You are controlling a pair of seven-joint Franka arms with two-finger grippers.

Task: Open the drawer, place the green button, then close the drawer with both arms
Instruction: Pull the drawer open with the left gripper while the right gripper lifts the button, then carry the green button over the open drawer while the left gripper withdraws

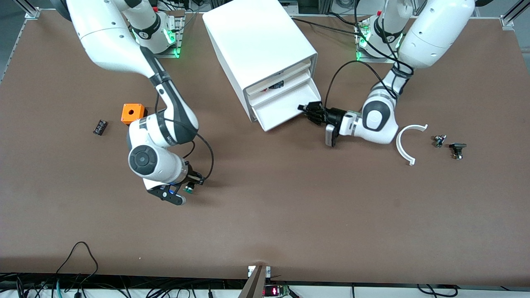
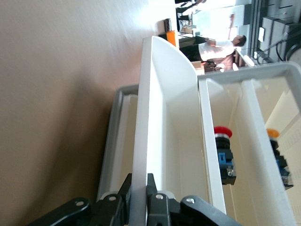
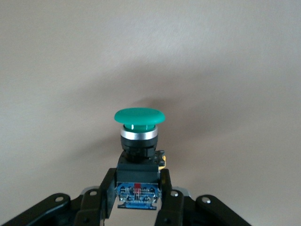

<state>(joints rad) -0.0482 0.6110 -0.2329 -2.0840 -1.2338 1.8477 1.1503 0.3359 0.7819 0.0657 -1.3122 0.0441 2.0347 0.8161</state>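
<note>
The white cabinet [image 1: 256,45] stands at the middle of the table near the arms' bases. Its lowest drawer [image 1: 278,108] is pulled partly out. My left gripper [image 1: 306,110] is shut on the front edge of that drawer's floor; in the left wrist view the fingers [image 2: 153,188] clamp the thin white floor of the drawer [image 2: 164,117]. My right gripper [image 1: 191,187] is shut on the green-capped button [image 1: 189,189], low over the brown table toward the right arm's end. In the right wrist view the button [image 3: 139,123] sits between the fingers of the right gripper [image 3: 136,188], cap pointing away.
An orange cube [image 1: 133,113] and a small black ribbed component [image 1: 99,127] lie toward the right arm's end. A white curved piece [image 1: 408,140] and two small parts [image 1: 439,140] [image 1: 457,150] lie toward the left arm's end. The upper drawers hold a red-capped button [image 2: 223,133] and an orange-capped one [image 2: 273,134].
</note>
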